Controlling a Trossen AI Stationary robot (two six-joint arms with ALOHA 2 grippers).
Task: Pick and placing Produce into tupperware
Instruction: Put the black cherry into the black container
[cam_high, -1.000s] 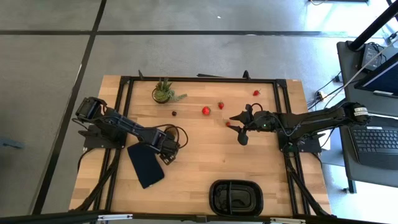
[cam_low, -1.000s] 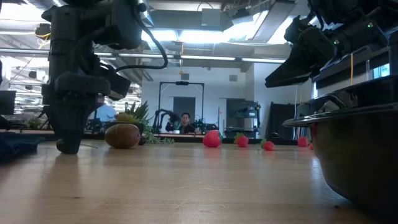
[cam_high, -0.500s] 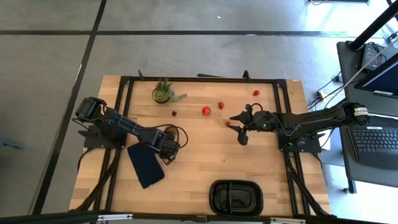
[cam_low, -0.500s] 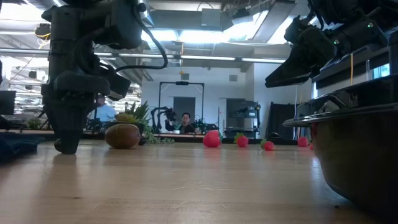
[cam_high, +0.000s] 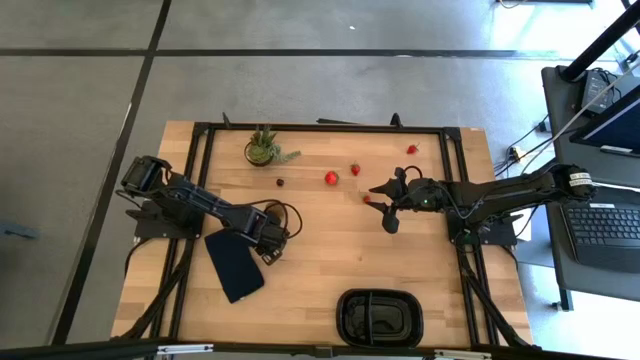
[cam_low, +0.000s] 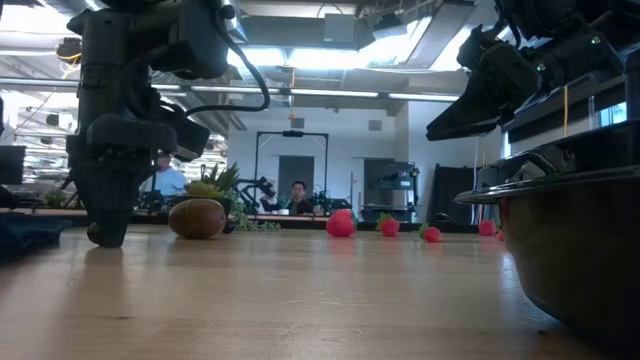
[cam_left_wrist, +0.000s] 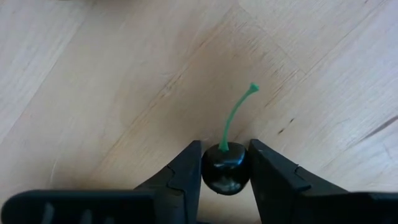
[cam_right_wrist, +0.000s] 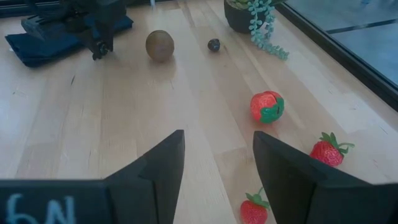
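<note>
My left gripper (cam_high: 270, 254) stands at the table's middle left, beside the navy slab, shut on a dark cherry (cam_left_wrist: 225, 175) with a green stem. Its tips are down at the tabletop in the low view (cam_low: 106, 236). My right gripper (cam_high: 381, 207) is open and empty above the table's right middle, and a small strawberry (cam_high: 367, 198) lies just off its tips. Two more strawberries (cam_high: 331, 178) (cam_high: 355, 170) lie farther back, and another (cam_high: 412, 149) at the far right. A brown kiwi (cam_right_wrist: 160, 45) and a dark berry (cam_high: 280, 182) rest on the wood. The black tray (cam_high: 345, 300) sits at the near edge. My left gripper pinches the cherry's round body (cam_left_wrist: 211, 177) between its two fingertips, one on each side. The fingers come from above, pointing down. The green stem (cam_left_wrist: 235, 118) sticks out free beyond the tips. Whether the cherry is clear of the wood does not show.
A spiky potted plant (cam_high: 262, 148) stands at the far left. A flat navy slab (cam_high: 235, 268) lies near my left gripper. Bare wood lies between the grippers and the tray. A black frame (cam_high: 330, 128) runs along the table's edges.
</note>
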